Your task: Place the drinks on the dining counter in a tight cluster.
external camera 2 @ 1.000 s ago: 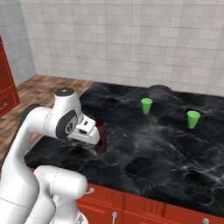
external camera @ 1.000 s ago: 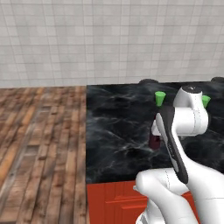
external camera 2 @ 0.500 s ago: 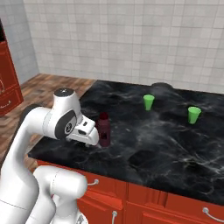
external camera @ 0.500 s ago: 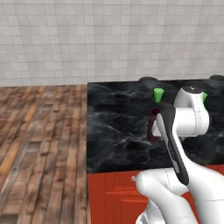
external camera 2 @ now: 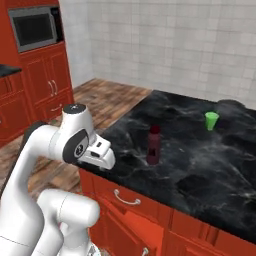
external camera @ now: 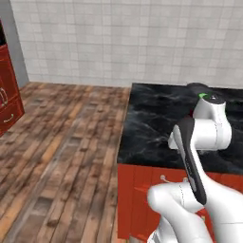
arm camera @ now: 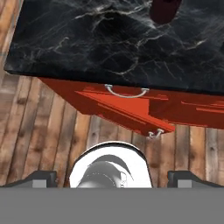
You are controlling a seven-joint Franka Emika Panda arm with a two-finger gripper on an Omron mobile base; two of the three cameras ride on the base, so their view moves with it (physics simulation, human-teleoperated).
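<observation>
We see dark-red bottle upright near dining counter front edge; gripper spread wide, empty; other drinks pending.

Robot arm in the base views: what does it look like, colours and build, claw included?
Glossy white rounded arm links with dark grey bands and round joint caps, one carrying a small dark ring mark. The white claw housing is blocky; its small dark fingertips show in the hand view. No cables visible.

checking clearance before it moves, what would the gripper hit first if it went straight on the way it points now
Likely the red drawer front under the dining counter, or the wood floor below it; depth is unclear. The gripper, jaws open, isn't aimed at the dark-red bottle.
</observation>
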